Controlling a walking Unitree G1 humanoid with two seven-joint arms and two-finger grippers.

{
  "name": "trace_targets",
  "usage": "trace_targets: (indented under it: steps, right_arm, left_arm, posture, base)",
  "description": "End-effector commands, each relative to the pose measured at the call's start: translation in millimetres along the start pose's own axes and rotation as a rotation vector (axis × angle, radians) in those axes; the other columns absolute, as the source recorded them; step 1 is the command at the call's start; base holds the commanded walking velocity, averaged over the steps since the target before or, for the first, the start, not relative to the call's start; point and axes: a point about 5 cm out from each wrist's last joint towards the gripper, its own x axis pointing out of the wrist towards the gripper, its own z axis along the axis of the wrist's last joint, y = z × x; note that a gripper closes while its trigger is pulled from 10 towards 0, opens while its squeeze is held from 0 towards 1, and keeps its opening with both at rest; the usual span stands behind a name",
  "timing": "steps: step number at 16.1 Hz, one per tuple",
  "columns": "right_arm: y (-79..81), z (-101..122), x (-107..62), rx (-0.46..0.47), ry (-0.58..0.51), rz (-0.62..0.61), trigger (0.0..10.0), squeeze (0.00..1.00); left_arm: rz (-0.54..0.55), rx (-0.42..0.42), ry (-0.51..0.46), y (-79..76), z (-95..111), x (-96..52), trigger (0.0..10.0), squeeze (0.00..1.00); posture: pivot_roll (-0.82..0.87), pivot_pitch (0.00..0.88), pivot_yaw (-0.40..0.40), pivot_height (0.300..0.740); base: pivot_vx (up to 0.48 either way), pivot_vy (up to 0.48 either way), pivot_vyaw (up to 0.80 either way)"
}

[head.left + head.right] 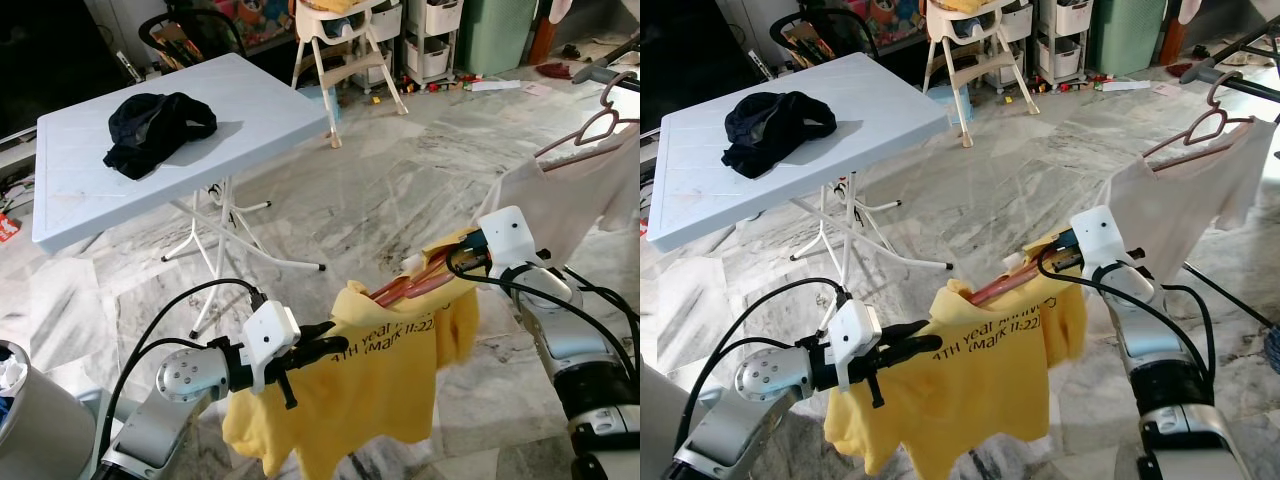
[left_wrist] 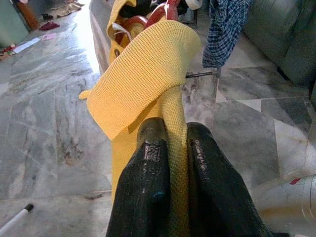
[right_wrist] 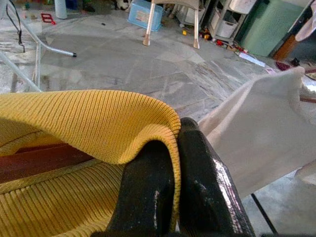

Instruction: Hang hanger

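Observation:
A yellow T-shirt (image 1: pixel 370 385) with dark lettering hangs between my two arms above the marble floor. A reddish-brown hanger (image 1: pixel 415 282) lies inside its neck opening. My left gripper (image 1: pixel 330 345) is shut on the shirt's left shoulder; the wrist view has yellow knit pinched between the black fingers (image 2: pixel 150 168). My right gripper (image 1: pixel 455 262) is shut on the shirt's collar at the right end, the ribbed edge caught between its fingers (image 3: pixel 197 168). Beyond it, a white shirt (image 1: pixel 560 195) hangs on a pink hanger (image 1: pixel 590 125) from a dark rail (image 1: pixel 605 68).
A light blue folding table (image 1: pixel 240 120) with a dark garment (image 1: pixel 155 130) stands to the left. A high chair (image 1: pixel 345 45) and storage drawers (image 1: pixel 430 35) are at the back. A grey bin (image 1: pixel 35 420) is at my lower left. Open marble floor (image 1: pixel 400 170) lies ahead.

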Motion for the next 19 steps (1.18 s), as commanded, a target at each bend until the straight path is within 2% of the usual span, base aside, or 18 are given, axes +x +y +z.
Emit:
trace_targets:
  steps: [1,3,5,7,12,14,16,17,19]
  right_arm:
    - [-17.5,0.6,1.0,-0.019,0.017,-0.064,0.0,0.00]
    - [-15.4,7.5,4.9,-0.042,0.000,-0.049,0.0,0.00]
    - [-13.3,10.0,5.0,-0.072,-0.003,-0.026,0.0,0.00]
    - [-31.8,-3.7,1.4,-0.113,0.062,-0.097,0.0,0.00]
    - [-53.3,6.9,-3.5,-0.171,0.041,-0.151,0.0,0.00]
    - [-53.1,10.9,-4.5,-0.161,0.023,-0.148,0.0,0.00]
    - [-45.5,15.9,-4.0,-0.098,-0.005,-0.128,0.0,0.00]
    - [-40.1,13.9,-3.5,-0.095,0.000,-0.117,0.0,0.00]
    - [-40.9,6.4,-4.3,-0.085,0.027,-0.134,0.0,0.00]
  left_arm:
    - [0.009,0.018,-0.015,6.8,7.4,-13.2,0.0,0.00]
    - [0.034,0.051,0.010,12.4,8.0,-14.0,0.0,0.00]
    - [0.062,0.048,0.012,16.2,7.3,-16.1,0.0,0.00]
    - [0.099,0.066,0.041,21.6,7.2,-21.8,0.0,0.00]
    - [0.158,0.101,0.102,31.3,-1.2,-28.2,0.0,0.00]
    - [0.178,0.107,0.107,33.6,-2.0,-27.5,0.0,0.00]
    - [0.183,0.116,0.114,34.7,-3.5,-24.6,0.0,0.00]
    - [0.167,0.118,0.101,32.9,-1.9,-21.2,0.0,0.00]
    - [0.160,0.119,0.098,32.9,-1.4,-19.0,0.0,0.00]
  posture:
    - [-0.09,0.061,0.147,0.740]
    - [-0.09,0.060,0.143,0.740]
    - [-0.08,0.060,0.139,0.740]
    - [-0.09,0.059,0.138,0.740]
    - [-0.08,0.060,0.136,0.740]
    - [-0.09,0.060,0.140,0.740]
    - [-0.09,0.060,0.145,0.740]
    - [-0.10,0.059,0.146,0.740]
    - [-0.09,0.056,0.147,0.740]
  base:
    - [0.000,0.000,0.00]
    - [0.000,0.000,0.00]
    - [0.000,0.000,0.00]
    - [0.000,0.000,0.00]
    - [0.000,0.000,0.00]
    - [0.000,0.000,0.00]
    - [0.000,0.000,0.00]
    - [0.000,0.000,0.00]
    - [0.000,0.000,0.00]
